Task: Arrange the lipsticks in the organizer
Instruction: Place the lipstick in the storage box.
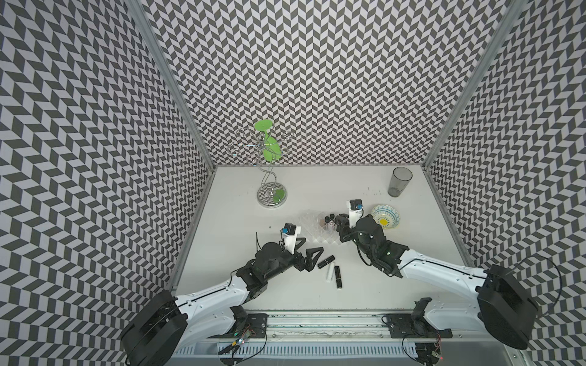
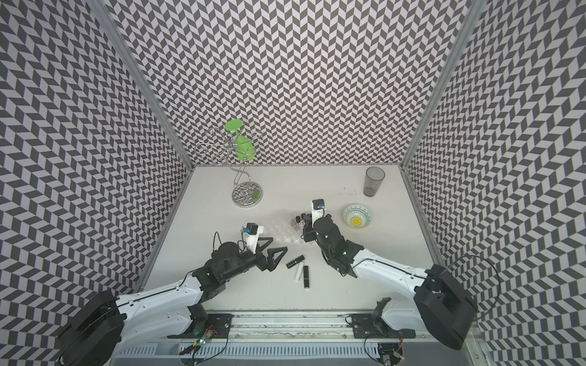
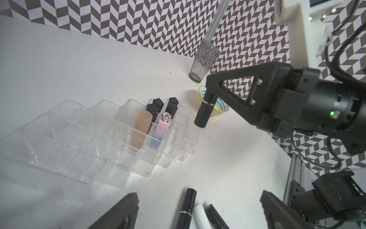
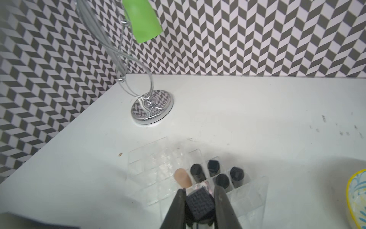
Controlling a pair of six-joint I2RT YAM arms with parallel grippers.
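In both top views the right gripper point(image 1: 340, 225) covers the occupied end of the clear acrylic stepped organizer point(image 1: 312, 231), and the tubes standing there are too small to tell apart. In the right wrist view the black lipstick with a textured square cap point(image 4: 200, 204), clamped over the organizer, hides most of the pink gradient tube point(image 4: 204, 186). In front of the organizer, a glossy black tube point(image 3: 187, 208), a white tube point(image 3: 202, 216) and a second black tube point(image 3: 214, 217) run off the picture's edge. So do the spread fingers point(image 3: 122, 212) of the left gripper point(image 3: 199, 198).
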